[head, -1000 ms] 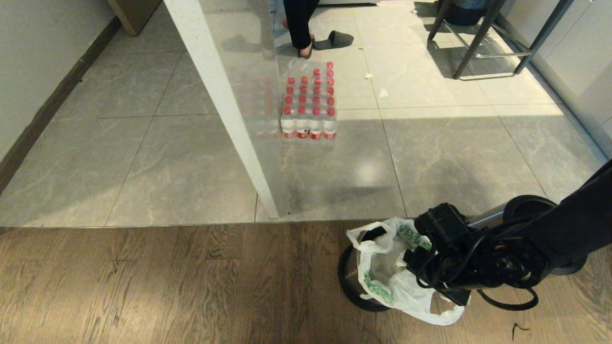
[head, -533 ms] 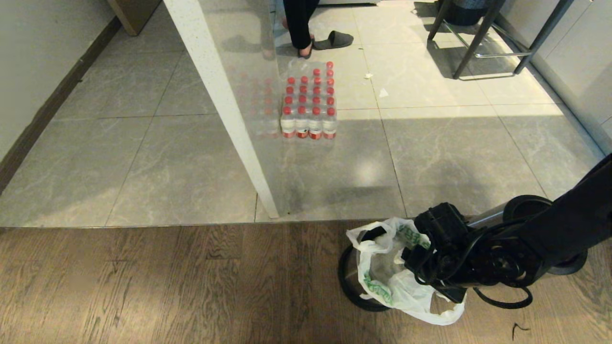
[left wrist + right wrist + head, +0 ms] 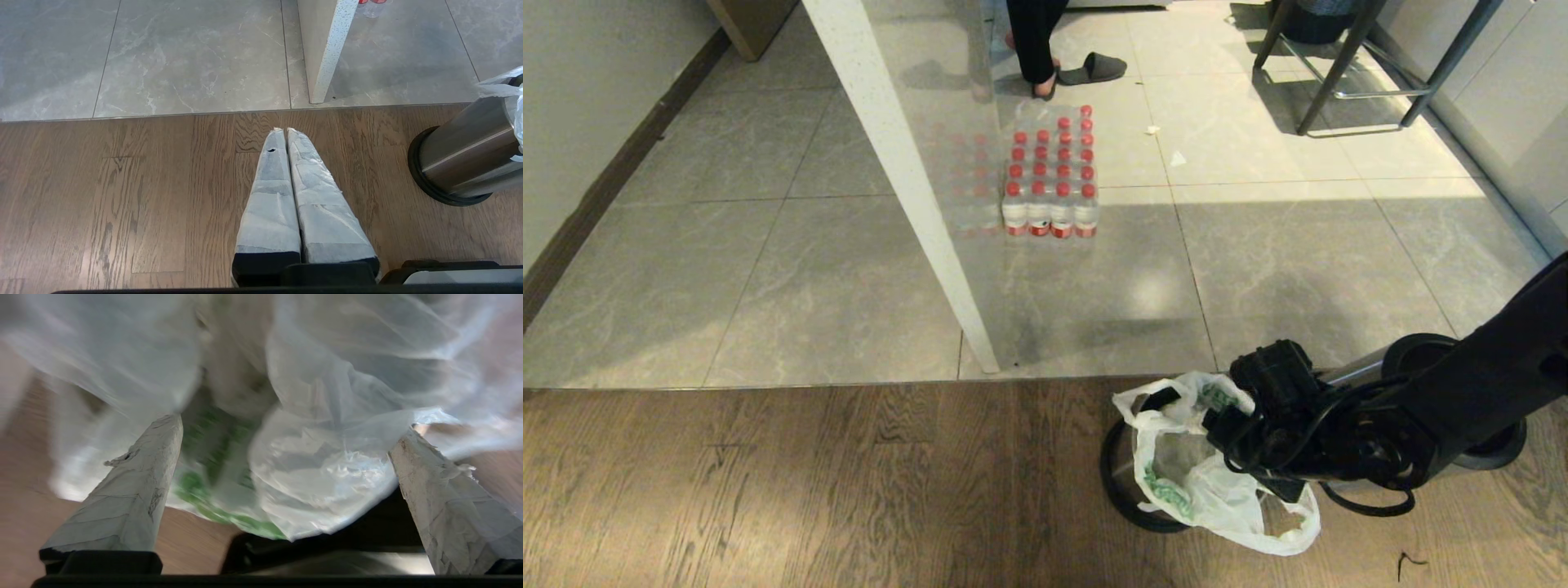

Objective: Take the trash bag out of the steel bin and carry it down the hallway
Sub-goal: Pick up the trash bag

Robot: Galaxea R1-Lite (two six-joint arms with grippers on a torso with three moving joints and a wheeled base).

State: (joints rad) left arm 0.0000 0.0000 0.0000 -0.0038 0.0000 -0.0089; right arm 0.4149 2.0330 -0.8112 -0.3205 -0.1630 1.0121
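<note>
The steel bin (image 3: pixel 1356 369) stands on the wood floor at the lower right, and its steel wall (image 3: pixel 461 163) also shows in the left wrist view. The white see-through trash bag (image 3: pixel 1201 490) with green print drapes over the bin's side, one loop handle hanging low. My right gripper (image 3: pixel 1217 445) is open over the bin. In the right wrist view its taped fingers (image 3: pixel 135 490) stand wide apart on either side of a fold of the trash bag (image 3: pixel 322 477), above the black rim (image 3: pixel 327 543). My left gripper (image 3: pixel 284 130) is shut, empty and parked over the wood. The hallway's grey tiles (image 3: pixel 727 269) lie beyond.
A white panel leg (image 3: pixel 915 188) stands at the tile edge. Behind it is a pack of red-capped bottles (image 3: pixel 1049 171). A person's leg (image 3: pixel 1033 41) and a slipper (image 3: pixel 1094 69) are at the far end, stool legs (image 3: pixel 1339 73) at the far right, a wall with dark baseboard (image 3: pixel 605 188) on the left.
My right arm has sunk a little and the wrist has turned, pressing further into the bag. The bag's folds have shifted slightly. The jaws stay open.
</note>
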